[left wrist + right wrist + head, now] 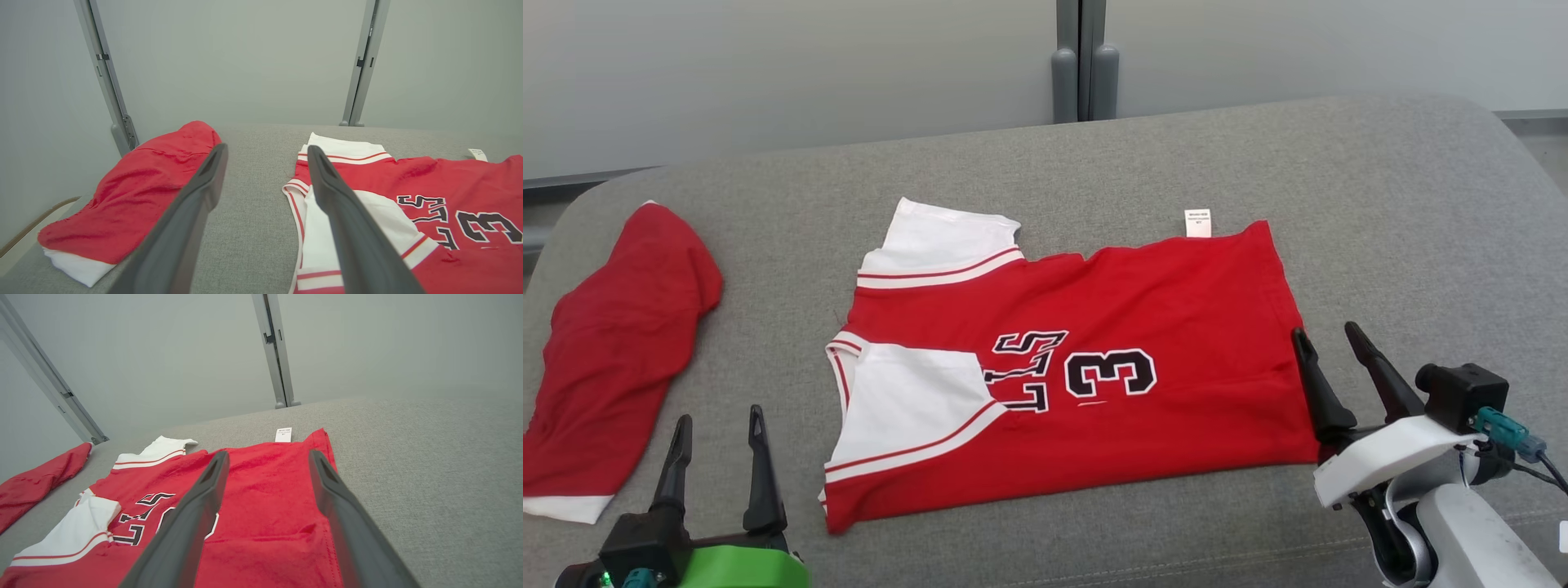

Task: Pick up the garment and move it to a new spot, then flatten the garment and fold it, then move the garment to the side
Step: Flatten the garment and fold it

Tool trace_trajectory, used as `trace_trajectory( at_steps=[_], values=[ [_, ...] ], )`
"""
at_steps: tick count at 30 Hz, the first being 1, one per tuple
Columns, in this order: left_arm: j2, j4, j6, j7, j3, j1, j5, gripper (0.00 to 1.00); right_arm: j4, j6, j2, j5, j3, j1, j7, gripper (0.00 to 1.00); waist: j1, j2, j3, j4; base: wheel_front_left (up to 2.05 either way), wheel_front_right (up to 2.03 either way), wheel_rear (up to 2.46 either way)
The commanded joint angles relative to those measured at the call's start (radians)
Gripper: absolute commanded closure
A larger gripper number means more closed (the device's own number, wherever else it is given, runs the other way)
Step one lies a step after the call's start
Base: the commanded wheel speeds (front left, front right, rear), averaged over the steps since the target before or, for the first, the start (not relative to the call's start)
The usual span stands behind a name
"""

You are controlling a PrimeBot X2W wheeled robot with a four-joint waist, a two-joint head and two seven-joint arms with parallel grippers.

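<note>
The garment (1086, 359) is a red jersey with white sleeves and a black number 3, lying folded lengthwise on the grey cushion, also seen in the left wrist view (429, 204) and the right wrist view (261, 506). My left gripper (719, 429) stands open at the lower left, to the left of the jersey's white sleeve, holding nothing. My right gripper (1327, 343) is open at the jersey's right hem edge, its fingers raised above the cloth and empty. A white label (1197, 222) pokes out at the jersey's far edge.
A second red cloth with a white hem (613, 351) lies bunched at the cushion's left end. The grey cushion (1405, 245) has bare room to the right of the jersey. A pale wall with a grey post (1085, 61) stands behind.
</note>
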Motion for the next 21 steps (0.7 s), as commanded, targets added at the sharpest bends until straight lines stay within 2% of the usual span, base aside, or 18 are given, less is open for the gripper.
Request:
trace_trajectory(
  at_steps=[1,5,8,14,19,21],
  values=[
    [-0.001,-0.01,0.012,0.0,0.003,0.018,0.018,0.0,-0.014,-0.001,0.006,-0.027,-0.015,0.02,-0.004,0.0,0.0,0.0,-0.003,0.006,0.0,0.0,0.0],
    [-0.005,-0.026,0.017,0.0,0.01,0.024,0.024,0.0,-0.047,-0.001,0.038,-0.076,-0.059,0.052,-0.004,0.0,0.0,0.0,-0.001,0.014,0.0,0.0,0.0],
    [-0.003,-0.015,-0.005,0.0,-0.002,-0.006,0.03,0.0,-0.051,-0.001,0.045,-0.095,-0.072,0.058,-0.004,0.0,0.0,0.0,0.012,0.019,0.0,0.0,0.0],
    [0.043,0.028,-0.039,0.0,-0.031,-0.109,0.046,0.0,-0.043,-0.001,0.047,-0.106,-0.076,0.02,-0.004,0.0,0.0,0.0,0.042,0.011,0.0,0.0,0.0],
    [0.113,0.121,-0.064,0.008,-0.091,-0.261,0.023,0.0,-0.034,-0.001,0.052,-0.114,-0.066,-0.024,-0.004,0.0,0.0,0.0,0.077,-0.021,0.0,0.0,0.0],
    [0.165,0.164,-0.069,0.027,-0.123,-0.322,0.025,0.0,-0.031,-0.001,0.055,-0.115,-0.059,-0.042,-0.004,0.0,0.0,0.0,0.099,-0.041,0.0,0.0,0.0]
  ],
)
